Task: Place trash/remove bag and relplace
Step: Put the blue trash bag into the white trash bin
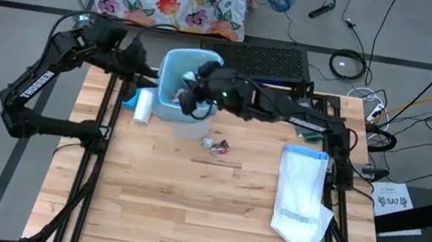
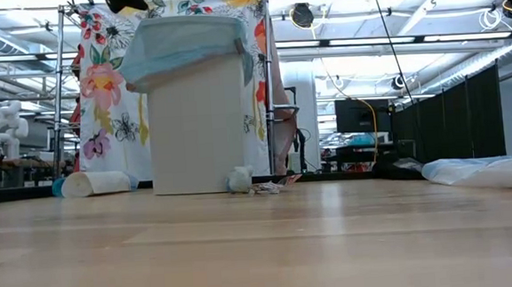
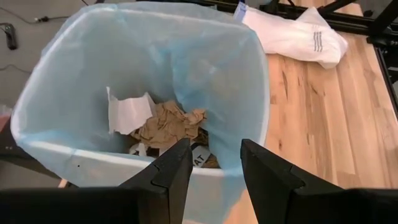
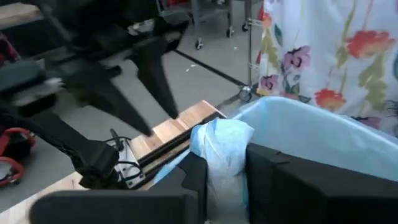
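Your right gripper (image 4: pixel 225 171) holds a crumpled white-and-blue piece of trash over the bin; your left gripper (image 3: pixel 211 165) hovers part open just outside the bin's left rim. Snag the liner and its thin film could tear or tip the bin (image 2: pixel 197 120).

Floor scraps (image 1: pixel 216 145) too small to identify

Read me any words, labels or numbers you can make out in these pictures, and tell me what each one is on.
"SA7": on the white card beside the table's right edge, next to a small printed code, high view.
"AT": on a scrap at the bottom of the lined bin, left wrist view; the rest is covered.
White lettering on the left arm's link: too small to read.
Small print on the white bag: too small to read.
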Robot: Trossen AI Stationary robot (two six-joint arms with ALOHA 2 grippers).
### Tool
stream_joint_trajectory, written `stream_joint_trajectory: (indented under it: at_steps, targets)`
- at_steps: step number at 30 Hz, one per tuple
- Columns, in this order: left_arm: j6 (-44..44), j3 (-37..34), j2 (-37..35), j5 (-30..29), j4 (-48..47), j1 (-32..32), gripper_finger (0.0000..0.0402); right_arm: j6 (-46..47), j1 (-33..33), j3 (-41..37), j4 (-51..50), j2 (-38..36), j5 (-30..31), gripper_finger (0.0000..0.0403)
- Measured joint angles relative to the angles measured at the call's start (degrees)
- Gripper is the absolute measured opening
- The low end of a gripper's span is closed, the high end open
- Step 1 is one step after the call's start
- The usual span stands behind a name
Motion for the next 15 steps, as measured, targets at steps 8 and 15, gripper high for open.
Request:
stream_joint_trajectory:
  at_steps: [8,15]
  targets:
    - [-1.6,0.0,-1.0,0.0,0.3,0.0,0.0142,6.6,-6.4,0.0,-1.3,3.7,-11.2,0.0144]
    - [-3.0,0.0,-2.2,0.0,0.2,0.0,0.0142,5.4,-8.5,0.0,-2.1,2.6,-17.3,0.0222]
